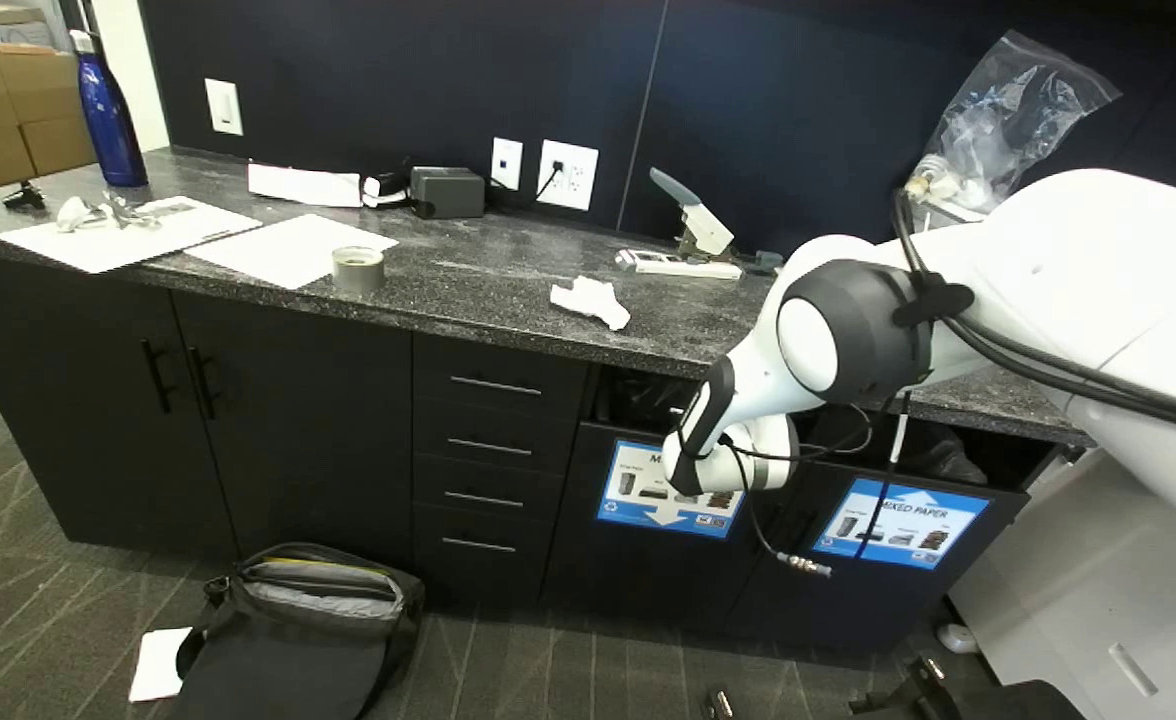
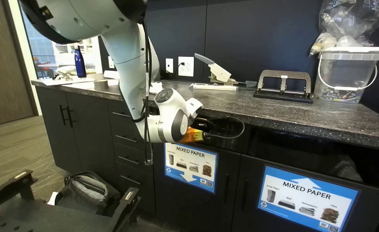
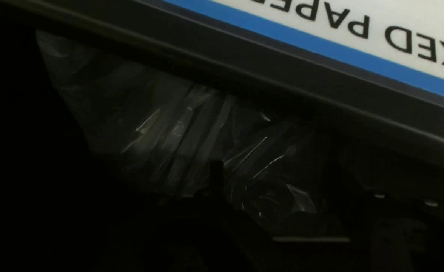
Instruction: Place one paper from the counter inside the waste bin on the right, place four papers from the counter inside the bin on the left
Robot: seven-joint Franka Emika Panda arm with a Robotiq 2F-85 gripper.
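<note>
A crumpled paper (image 1: 593, 299) lies on the counter (image 1: 478, 265), toward its near edge. Well to its left lie two flat sheets: the right sheet (image 1: 283, 250), with a roll of tape (image 1: 358, 270) at its near right edge, and the left sheet (image 1: 128, 245), bearing a pale tangle (image 1: 103, 214) (too small to make out).

The arm (image 1: 858, 330) bends down before the left bin (image 1: 638, 580), its gripper (image 2: 205, 123) in shadow just under the counter, at the top of that bin. Whether it is spread, closed up or grasping anything is impossible to say. In the dim wrist view a creased clear liner (image 3: 191, 136) catches the light. The left sign (image 2: 189, 167), arrow down, fronts the left bin; the right sign (image 2: 307, 198), arrow up, fronts the right bin (image 1: 848, 610).

On the far side of the counter, right of the crumpled paper, a stapler (image 1: 703, 230) stands with its handle raised. Farther right are a hole punch (image 2: 283, 85) and a bucket (image 2: 344, 72), topped by a plastic bag (image 2: 347, 29). A blue bottle (image 1: 110, 120) rises at far left; a dark box (image 1: 448, 192) sits between bottle and stapler. On the near floor (image 1: 498, 660), at left, lies a satchel (image 1: 298, 640), its flap back.
</note>
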